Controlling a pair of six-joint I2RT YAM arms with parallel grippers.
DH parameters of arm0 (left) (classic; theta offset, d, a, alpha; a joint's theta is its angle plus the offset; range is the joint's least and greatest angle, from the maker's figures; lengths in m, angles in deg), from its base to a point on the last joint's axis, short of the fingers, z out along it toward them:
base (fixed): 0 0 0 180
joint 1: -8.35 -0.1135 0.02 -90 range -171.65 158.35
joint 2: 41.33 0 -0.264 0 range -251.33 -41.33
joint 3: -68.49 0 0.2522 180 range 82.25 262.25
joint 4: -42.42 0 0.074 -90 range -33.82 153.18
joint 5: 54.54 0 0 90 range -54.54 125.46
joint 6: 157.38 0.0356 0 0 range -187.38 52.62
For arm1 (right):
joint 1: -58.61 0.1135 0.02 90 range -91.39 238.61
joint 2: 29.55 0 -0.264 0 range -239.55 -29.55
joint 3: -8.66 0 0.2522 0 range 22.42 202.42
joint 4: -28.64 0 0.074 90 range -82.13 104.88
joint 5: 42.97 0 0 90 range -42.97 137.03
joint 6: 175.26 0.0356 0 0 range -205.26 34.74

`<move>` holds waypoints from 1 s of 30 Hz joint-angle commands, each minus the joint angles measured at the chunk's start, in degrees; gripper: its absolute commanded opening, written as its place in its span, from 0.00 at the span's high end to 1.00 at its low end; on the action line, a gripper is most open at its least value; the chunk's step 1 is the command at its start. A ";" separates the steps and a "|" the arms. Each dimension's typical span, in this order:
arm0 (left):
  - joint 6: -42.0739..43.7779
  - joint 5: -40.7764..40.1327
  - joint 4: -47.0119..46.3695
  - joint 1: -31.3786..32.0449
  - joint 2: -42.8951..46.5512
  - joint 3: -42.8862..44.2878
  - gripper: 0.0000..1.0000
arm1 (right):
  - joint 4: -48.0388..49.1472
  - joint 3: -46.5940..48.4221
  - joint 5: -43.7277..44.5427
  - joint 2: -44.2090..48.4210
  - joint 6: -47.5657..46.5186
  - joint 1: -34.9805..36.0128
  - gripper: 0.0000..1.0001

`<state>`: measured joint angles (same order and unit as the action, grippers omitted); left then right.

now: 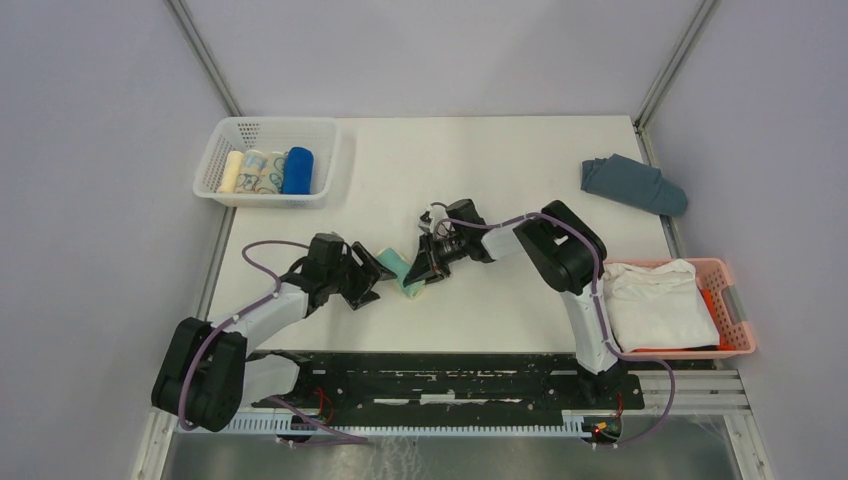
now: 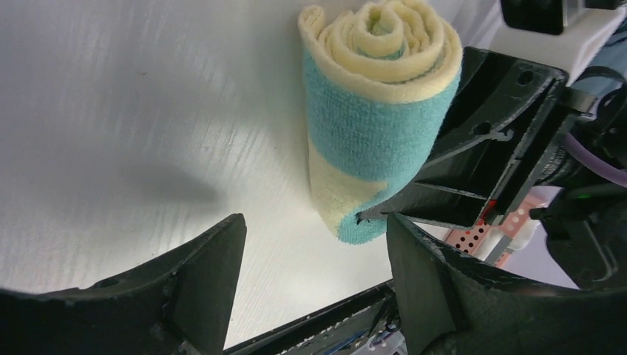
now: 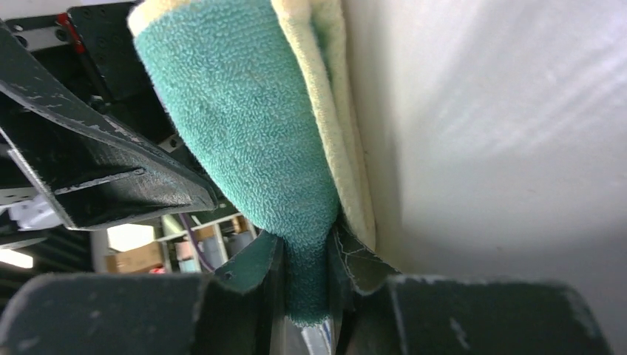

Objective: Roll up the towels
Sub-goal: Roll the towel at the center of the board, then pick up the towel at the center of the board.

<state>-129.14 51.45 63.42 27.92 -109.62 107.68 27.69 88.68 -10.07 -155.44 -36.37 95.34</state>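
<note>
Yellow-and-teal towel [image 2: 377, 126]: there it was, rolled up tight, lying mid-table [image 1: 500, 160] between the two arms.
Right gripper [image 3: 303, 285]: fingers pressed together on the teal end of that roll, pinching it.
Left gripper [image 2: 314, 225]: fingers spread wide, with the roll just ahead of them.
Blue towel [image 1: 297, 170]: rolled, standing in the white basket [image 1: 225, 135] at the far left, beside other rolls.
Grey-blue cloth [image 1: 632, 183]: lay loose at the far right.
White cloth [image 1: 655, 300]: sat folded in the pink basket [image 1: 712, 265].
</note>
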 commanded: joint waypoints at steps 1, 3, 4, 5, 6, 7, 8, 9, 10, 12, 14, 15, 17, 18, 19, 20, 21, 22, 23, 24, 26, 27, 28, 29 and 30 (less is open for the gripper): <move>-5.36 2.07 -10.52 -0.24 -0.14 -1.69 0.24 | 6.38 -4.57 2.47 -4.01 8.63 -0.67 0.83; -5.98 2.24 -13.41 -0.24 -1.43 -2.23 0.24 | 7.07 -5.68 2.69 -4.64 9.72 -0.80 0.83; -6.30 2.36 -15.54 -0.19 -2.25 -2.45 0.25 | 7.14 -6.02 2.77 -5.04 10.22 -0.84 0.83; -6.57 2.64 -17.41 -0.22 -3.30 -2.63 0.26 | 7.18 -6.27 2.85 -5.42 10.70 -1.00 0.82; -6.75 2.86 -18.92 -0.23 -3.90 -2.80 0.27 | 7.32 -6.51 3.03 -5.76 11.32 -1.08 0.83; -6.78 2.90 -19.92 -0.24 -5.14 -2.68 0.28 | 7.65 -6.84 3.26 -6.10 11.93 -1.14 0.83; -6.61 3.03 -20.73 -0.21 -6.16 -2.43 0.28 | 8.24 -7.03 3.27 -6.55 12.66 -1.25 0.83; -6.30 3.14 -21.26 -0.18 -7.40 -2.11 0.29 | 9.06 -7.41 3.35 -6.96 13.55 -1.36 0.83; -6.00 3.29 -21.61 -0.15 -8.67 -1.81 0.30 | 10.11 -7.67 3.45 -7.35 14.73 -1.51 0.83; -5.80 3.95 -23.26 -0.19 -11.11 -1.78 0.31 | 11.68 -7.80 3.27 -8.04 16.51 -1.78 0.82; -5.90 4.27 -24.86 -0.06 -13.30 -2.17 0.32 | 12.48 -7.71 3.04 -8.68 17.82 -1.80 0.82; -6.05 4.50 -25.60 -0.01 -14.15 -2.47 0.33 | 12.65 -7.66 2.97 -8.94 18.48 -1.84 0.82; -6.00 4.51 -26.81 0.22 -15.72 -2.68 0.33 | 13.23 -7.65 3.01 -9.32 19.46 -1.85 0.82; -5.92 4.35 -27.04 0.47 -16.41 -2.56 0.33 | 13.92 -7.70 2.86 -9.49 20.03 -1.84 0.82; -5.73 4.27 -27.29 0.73 -17.18 -2.31 0.33 | 14.31 -7.58 2.73 -9.68 20.38 -1.83 0.82; -5.46 4.23 -27.43 0.95 -17.96 -1.92 0.33 | 14.52 -7.49 2.60 -9.89 20.67 -1.84 0.82; -5.15 4.12 -27.46 1.28 -18.73 -1.52 0.33 | 14.67 -7.35 2.49 -10.01 21.04 -1.89 0.82; -4.79 3.95 -27.46 1.68 -19.64 -1.06 0.34 | 14.75 -7.23 2.44 -10.17 21.26 -1.83 0.82; -4.53 3.60 -27.54 2.05 -20.71 -0.69 0.34 | 14.92 -7.11 2.47 -10.26 21.55 -1.86 0.82; -4.38 3.23 -27.55 2.19 -21.46 -0.47 0.35 | 15.03 -7.09 2.45 -10.38 21.71 -1.83 0.82; -4.21 2.36 -27.75 2.30 -22.74 -0.24 0.37 | 15.25 -7.05 2.43 -10.39 22.14 -1.85 0.82; -4.12 1.94 -27.85 2.26 -23.40 -0.19 0.38 | 15.30 -7.08 2.38 -10.38 22.33 -1.83 0.82; -3.95 1.49 -27.90 2.30 -23.95 -0.04 0.39 | 15.43 -7.13 2.35 -10.35 22.59 -1.81 0.81; -3.87 1.10 -27.90 2.27 -24.59 0.09 0.41 | 15.62 -7.24 2.35 -10.41 22.77 -1.78 0.81; -3.85 0.80 -27.90 2.31 -25.03 0.34 0.42 | 15.84 -7.40 2.36 -10.35 22.97 -1.78 0.81</move>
<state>-134.28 56.78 32.91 29.04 -130.58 107.85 52.68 83.65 -13.76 -160.53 -18.69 93.09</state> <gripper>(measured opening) 0.602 0.252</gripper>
